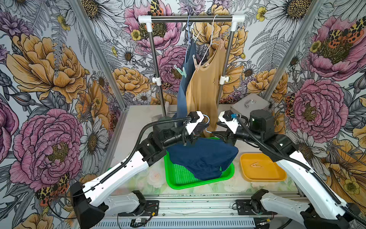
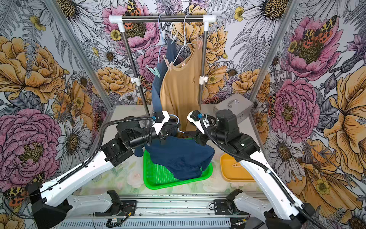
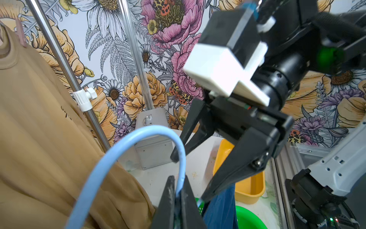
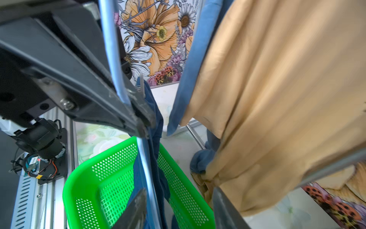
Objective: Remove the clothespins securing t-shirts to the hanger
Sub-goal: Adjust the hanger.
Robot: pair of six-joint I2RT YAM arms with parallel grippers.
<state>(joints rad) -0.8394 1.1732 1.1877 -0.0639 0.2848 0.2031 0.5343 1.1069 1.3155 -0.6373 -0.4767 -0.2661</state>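
A mint green clothespin (image 1: pixel 183 71) was clipped on the slate blue t-shirt (image 1: pixel 181 95), and a beige clothespin (image 1: pixel 196 63) on the tan t-shirt (image 1: pixel 206 93) beside it. Both shirts hung on the rack (image 1: pixel 191 18). Another clothespin (image 1: pixel 256 165) lay in the yellow tray (image 1: pixel 265 174). The tan shirt had a small dark print (image 1: pixel 214 80), too small to read. The left gripper (image 3: pixel 178 178) pinched a light blue hanger (image 3: pixel 122 154). The dark navy t-shirt (image 1: pixel 202 156) lay over the green basket (image 1: pixel 178 176). The right gripper (image 4: pixel 179 191) was spread wide around that hanger
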